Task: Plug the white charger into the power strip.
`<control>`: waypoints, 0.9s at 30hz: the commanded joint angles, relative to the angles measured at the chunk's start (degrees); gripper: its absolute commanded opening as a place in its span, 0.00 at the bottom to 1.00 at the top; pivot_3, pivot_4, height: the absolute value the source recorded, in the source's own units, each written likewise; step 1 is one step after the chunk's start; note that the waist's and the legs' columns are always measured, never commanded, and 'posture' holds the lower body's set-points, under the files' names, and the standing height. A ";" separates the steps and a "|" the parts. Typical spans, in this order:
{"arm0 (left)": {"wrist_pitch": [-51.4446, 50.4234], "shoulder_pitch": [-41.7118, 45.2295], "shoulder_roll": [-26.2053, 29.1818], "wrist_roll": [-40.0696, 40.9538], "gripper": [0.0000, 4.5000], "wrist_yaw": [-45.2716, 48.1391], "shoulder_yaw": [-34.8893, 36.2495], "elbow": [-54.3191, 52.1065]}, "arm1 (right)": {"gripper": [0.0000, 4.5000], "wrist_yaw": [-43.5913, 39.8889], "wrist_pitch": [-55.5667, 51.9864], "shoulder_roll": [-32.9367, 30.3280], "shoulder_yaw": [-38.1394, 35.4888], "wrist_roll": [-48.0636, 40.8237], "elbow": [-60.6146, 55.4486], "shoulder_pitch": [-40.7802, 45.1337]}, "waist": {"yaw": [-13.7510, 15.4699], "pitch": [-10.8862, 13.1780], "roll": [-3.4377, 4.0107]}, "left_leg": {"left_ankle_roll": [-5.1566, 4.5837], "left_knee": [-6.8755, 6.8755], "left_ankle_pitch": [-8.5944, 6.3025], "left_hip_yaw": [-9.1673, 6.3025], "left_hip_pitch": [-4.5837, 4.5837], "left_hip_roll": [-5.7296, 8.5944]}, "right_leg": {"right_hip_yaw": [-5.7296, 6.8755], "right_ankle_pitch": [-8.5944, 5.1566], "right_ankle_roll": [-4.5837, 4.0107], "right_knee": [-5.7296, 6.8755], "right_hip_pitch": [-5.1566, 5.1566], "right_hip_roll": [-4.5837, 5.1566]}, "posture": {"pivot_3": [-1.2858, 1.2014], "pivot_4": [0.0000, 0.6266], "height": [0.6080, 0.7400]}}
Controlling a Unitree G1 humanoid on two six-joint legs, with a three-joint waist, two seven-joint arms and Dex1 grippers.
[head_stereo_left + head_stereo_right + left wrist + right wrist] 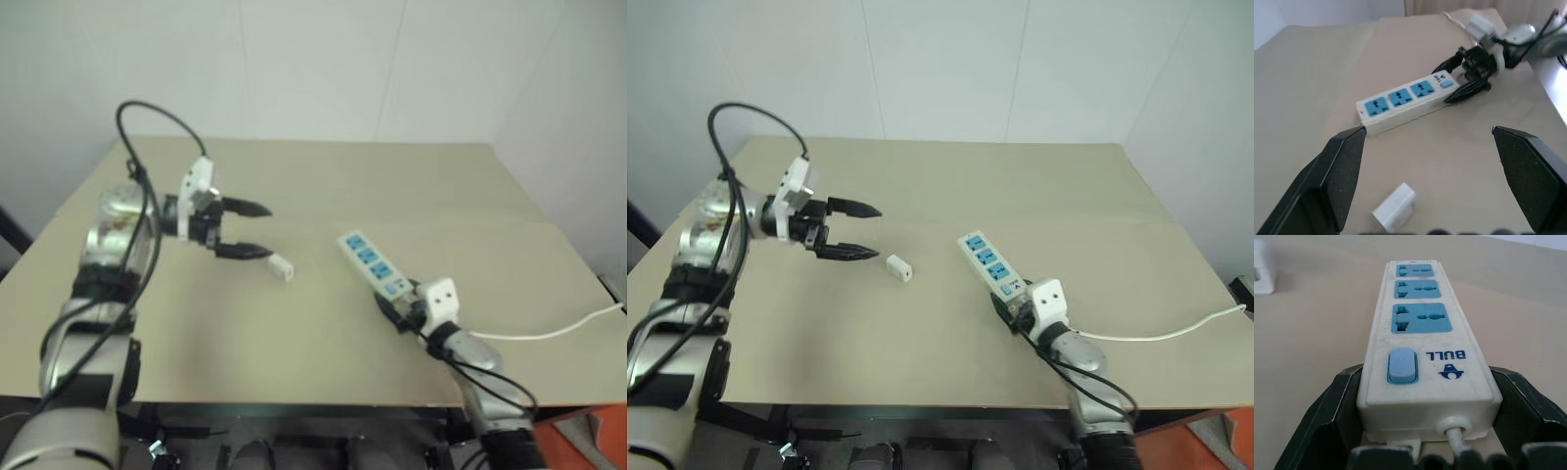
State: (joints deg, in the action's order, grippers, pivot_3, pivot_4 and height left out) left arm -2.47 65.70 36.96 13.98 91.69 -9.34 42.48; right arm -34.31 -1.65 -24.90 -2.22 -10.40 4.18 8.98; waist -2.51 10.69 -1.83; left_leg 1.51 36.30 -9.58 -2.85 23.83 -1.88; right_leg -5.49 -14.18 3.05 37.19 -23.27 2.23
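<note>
On the switch end of the long white plastic power strip (1425,333) the word "BULL" is printed in blue, upside down in the right wrist view, with a small blue logo beneath it and a pale blue rocker switch (1401,365) beside it. Three blue socket faces run along the strip away from that end. No other writing can be read.

The strip lies flat on the beige tabletop (323,186), and its thin white cord (558,330) trails off toward the table's right edge. The right gripper (397,311) has its two black fingers on either side of the strip's switch end, set about as wide as the strip; the wrist view shows a finger close against each long side, though whether they press on the plastic cannot be told.

The tiny white rounded plastic charger (281,267) lies on the table well apart from the strip, to its left. The left gripper (257,229) hovers just beside it with fingers spread wide and nothing between them; the charger sits just past the lower fingertip. In the left wrist view the charger lies low between the fingers (1342,166), near the bottom of the frame, and its prongs cannot be made out.
</note>
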 commanded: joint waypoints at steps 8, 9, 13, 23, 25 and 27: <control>27.19 25.61 -9.69 -10.97 1.00 0.81 -25.24 27.09 | 0.76 -30.10 0.37 -17.09 -2.65 -9.41 11.39 2.95 | -0.35 0.03 -0.03 | -0.02 -0.02 -0.02 0.02 0.24 0.07 | -0.07 0.03 0.09 -0.31 -0.05 0.04 | 0.52 0.24 1.00; 29.27 26.70 -10.28 -12.23 1.00 0.81 -26.92 28.46 | 0.76 -32.01 0.64 -17.57 -2.73 -10.07 11.95 3.23 | -0.60 0.03 -0.04 | -0.05 -0.03 -0.03 0.02 0.28 0.06 | -0.09 0.03 0.09 -0.31 -0.09 0.03 | 0.52 0.24 1.00; 35.07 30.73 -13.46 -18.10 1.00 0.81 -32.82 32.70 | 0.76 -40.24 1.54 -18.38 -3.20 -13.45 12.24 3.66 | -1.05 0.15 -0.10 | -0.06 -0.01 -0.04 0.00 0.37 0.08 | -0.09 0.03 0.11 -0.30 -0.16 0.02 | 0.52 0.24 1.00; 42.54 33.56 -19.60 -35.36 1.00 -0.76 -37.18 35.48 | 0.76 -47.36 1.74 -16.84 1.16 -13.11 5.44 6.03 | -1.47 0.45 -0.10 | -0.06 0.16 -0.04 -0.01 0.46 0.13 | -0.13 0.05 0.15 -0.16 -0.25 0.05 | 0.52 0.24 1.00; 42.93 33.37 -20.79 -38.74 1.00 -2.18 -37.48 35.57 | 0.76 -47.12 1.57 -16.07 2.40 -12.75 4.27 6.80 | -1.48 0.48 -0.10 | -0.06 0.14 -0.04 0.00 0.49 0.12 | -0.14 0.05 0.15 -0.15 -0.31 0.04 | 0.52 0.24 1.00; 42.81 33.05 -22.03 -40.88 1.00 -2.58 -36.97 35.77 | 0.76 -46.61 0.57 -15.15 3.37 -12.71 3.21 7.68 | -1.38 0.50 -0.10 | -0.06 0.14 -0.04 -0.02 0.58 0.13 | -0.14 0.05 0.16 -0.11 -0.40 0.04 | 0.52 0.24 1.00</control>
State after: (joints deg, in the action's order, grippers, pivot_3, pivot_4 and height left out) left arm 39.82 96.52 15.43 -25.01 89.93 -46.44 78.36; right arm -80.82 -1.24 -40.51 1.18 -22.52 10.27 15.43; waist -3.89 11.19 -1.94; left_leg 1.44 36.45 -9.62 -2.87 24.43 -1.75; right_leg -5.63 -14.13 3.20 37.08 -23.69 2.27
